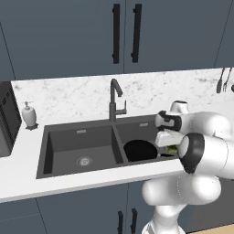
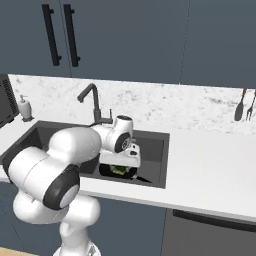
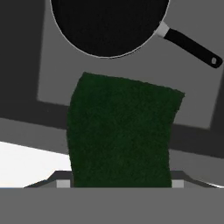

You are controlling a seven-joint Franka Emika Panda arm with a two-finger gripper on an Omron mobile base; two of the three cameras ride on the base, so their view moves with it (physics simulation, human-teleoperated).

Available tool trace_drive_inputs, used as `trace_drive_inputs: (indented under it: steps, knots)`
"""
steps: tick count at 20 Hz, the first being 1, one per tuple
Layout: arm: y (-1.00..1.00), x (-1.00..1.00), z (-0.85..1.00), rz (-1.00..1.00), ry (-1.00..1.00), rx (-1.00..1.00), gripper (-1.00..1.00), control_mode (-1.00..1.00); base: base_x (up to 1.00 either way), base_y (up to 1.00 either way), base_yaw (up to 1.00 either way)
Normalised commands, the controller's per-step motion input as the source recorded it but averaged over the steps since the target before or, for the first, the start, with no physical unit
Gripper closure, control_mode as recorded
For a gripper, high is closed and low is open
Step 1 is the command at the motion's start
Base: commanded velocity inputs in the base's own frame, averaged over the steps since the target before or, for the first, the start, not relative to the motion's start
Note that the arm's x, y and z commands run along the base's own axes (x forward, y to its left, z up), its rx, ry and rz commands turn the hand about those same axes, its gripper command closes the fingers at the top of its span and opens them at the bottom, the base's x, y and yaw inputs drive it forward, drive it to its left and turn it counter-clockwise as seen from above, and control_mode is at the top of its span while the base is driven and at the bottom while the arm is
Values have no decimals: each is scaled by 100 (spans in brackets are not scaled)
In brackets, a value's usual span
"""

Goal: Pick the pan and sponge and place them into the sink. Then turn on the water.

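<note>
The black pan [image 1: 139, 150] [image 3: 109, 22] lies in the right basin of the dark grey sink [image 1: 77, 141] [image 2: 150, 145], its handle pointing right in the hand view. Just above that basin, beside the pan, my gripper [image 1: 171, 147] [image 2: 121, 169] [image 3: 120, 183] is shut on the sponge [image 1: 172, 149] [image 2: 120, 170] [image 3: 120, 131]. The sponge's dark green side faces the hand camera. The dark gooseneck faucet [image 1: 113, 98] [image 2: 92, 102] stands behind the divider. Water is out of view.
A white soap dispenser [image 1: 29, 114] [image 2: 24, 107] stands on the counter left of the sink. A dark appliance [image 1: 7, 119] sits at the far left. Utensils [image 1: 224, 80] [image 2: 245, 105] hang on the back wall at right. White counter [image 2: 210, 165] stretches right of the sink.
</note>
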Motion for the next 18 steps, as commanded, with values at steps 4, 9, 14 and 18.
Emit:
trace_drive_inputs:
  steps: [4,9,14,18]
  knots:
    - [0,34,-12,0,1,0,100,-100,0,0,0]
    - [0,41,-45,0,1,0,100,-100,0,0,0]
    - [0,37,-45,0,0,0,100,-100,0,0,0]
    - [0,35,-28,0,0,0,100,-100,0,0,0]
